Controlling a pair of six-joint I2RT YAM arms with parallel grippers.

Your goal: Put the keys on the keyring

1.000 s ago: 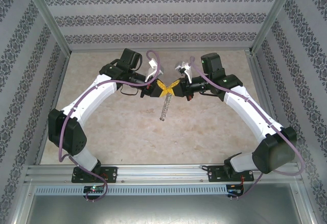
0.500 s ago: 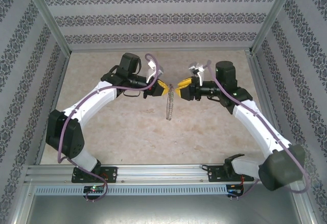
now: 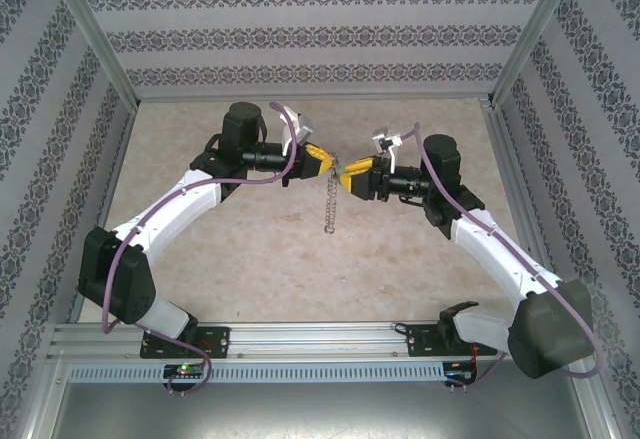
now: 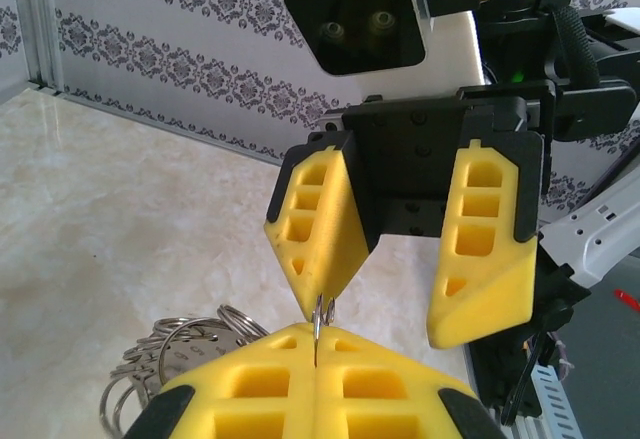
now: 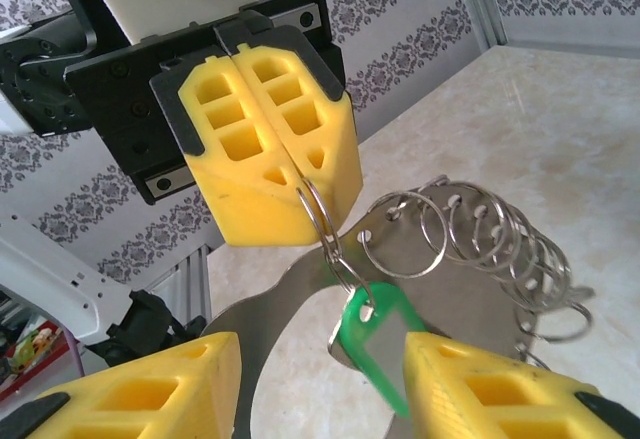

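My left gripper (image 3: 321, 162) is shut on a thin wire loop of the keyring (image 5: 318, 209), pinched edge-on between its yellow pads (image 4: 318, 337). From that loop a small ring carries the key with the green head (image 5: 375, 344). The rest of the keyring (image 3: 327, 209) hangs below as a flat silvery metal plate with several rings along its edge. My right gripper (image 3: 349, 174) faces the left one, open. The green key sits in its gap (image 5: 318, 359), close to the right finger (image 5: 480, 389). One of its fingers (image 4: 315, 229) points down at the pinched loop.
Both grippers meet in mid-air above the beige marble tabletop (image 3: 250, 259). Patterned walls (image 3: 320, 39) and aluminium posts (image 3: 520, 49) close in the back and sides. A metal rail (image 3: 320, 339) runs along the near edge by the arm bases.
My right gripper has opened and drawn back slightly to the right. The left gripper kept its hold and lifted a little. The keyring now hangs straighter below it.
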